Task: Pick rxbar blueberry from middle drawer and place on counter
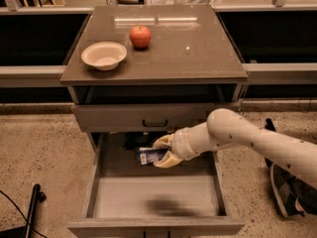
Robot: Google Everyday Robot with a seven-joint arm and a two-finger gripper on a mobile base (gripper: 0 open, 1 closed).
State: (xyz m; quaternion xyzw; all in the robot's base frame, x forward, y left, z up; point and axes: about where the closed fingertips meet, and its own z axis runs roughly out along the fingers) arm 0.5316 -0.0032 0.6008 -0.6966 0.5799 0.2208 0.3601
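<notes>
Dark-wrapped rxbar blueberry (150, 155), clamped in the end effector (160, 152), hangs above the floor of the open middle drawer (153, 198). Lift step in hand; next the bar must clear the upper drawer front (114, 118) and reach the worktop (198, 48).

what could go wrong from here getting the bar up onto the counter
1. The gripper holds the rxbar blueberry above the middle drawer with much of the bar sticking out past the fingers, so it might twist or slip loose.
2. The closed drawer front and the edge of the counter sit right above, so a straight lift may knock the bar.
3. The apple could roll if bumped, and the bowl sits beside it.
</notes>
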